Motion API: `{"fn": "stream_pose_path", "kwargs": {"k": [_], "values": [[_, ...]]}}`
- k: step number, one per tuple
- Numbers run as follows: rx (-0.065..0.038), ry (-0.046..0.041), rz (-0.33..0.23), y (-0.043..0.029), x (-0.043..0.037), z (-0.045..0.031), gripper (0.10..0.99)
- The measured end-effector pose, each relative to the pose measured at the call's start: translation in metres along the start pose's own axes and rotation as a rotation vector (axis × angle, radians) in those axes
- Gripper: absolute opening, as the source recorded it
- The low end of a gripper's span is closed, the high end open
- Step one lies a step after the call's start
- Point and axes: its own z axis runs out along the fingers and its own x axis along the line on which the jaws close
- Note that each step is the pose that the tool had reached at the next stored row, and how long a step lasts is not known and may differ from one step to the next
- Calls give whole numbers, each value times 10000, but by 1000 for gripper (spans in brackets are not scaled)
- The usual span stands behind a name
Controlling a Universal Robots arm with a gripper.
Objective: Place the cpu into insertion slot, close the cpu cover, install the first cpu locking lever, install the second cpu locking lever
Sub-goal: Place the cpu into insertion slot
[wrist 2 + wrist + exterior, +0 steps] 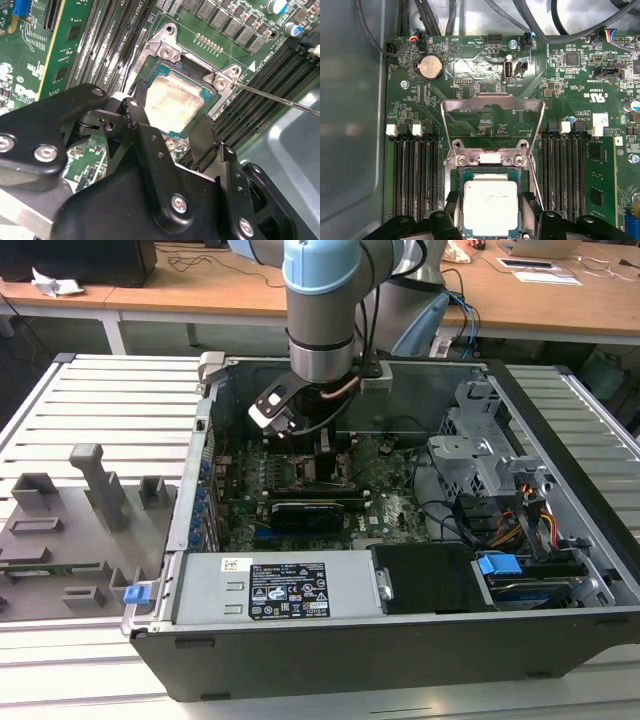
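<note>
The first step is in hand, nearly done by my reading — the small, flat, square cpu, pale silvery-beige metal on its face, lies level in the dark, grey-rimmed square insertion slot. The black end effector straddles it; it is open, not gripping. The thin grey metal cpu cover stands raised — withdrawing calls for a straight lift.

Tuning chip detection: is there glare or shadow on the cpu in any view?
First wrist view: cpu evenly lit, pale, no hard glare; open cover faintly shiny. Second wrist view: cpu face looks blotchy with reflections. Exterior view: board is dim under the arm.
</note>
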Motion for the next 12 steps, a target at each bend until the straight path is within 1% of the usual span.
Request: {"fn": "stream_pose_path", "kwargs": {"k": [2,4,5,6,7,8,9,12], "values": [[28,-1,-1,4,0,-29,588],[98,1,1,18,1,-40,455],[159,-1,2,29,1,-44,396],[205,-3,4,37,1,-49,396],[262,-4,4,43,1,-62,278],[275,-4,6,44,2,-78,157],[276,-3,5,46,2,-92,106],[278,-3,5,49,3,-132,106]]}}
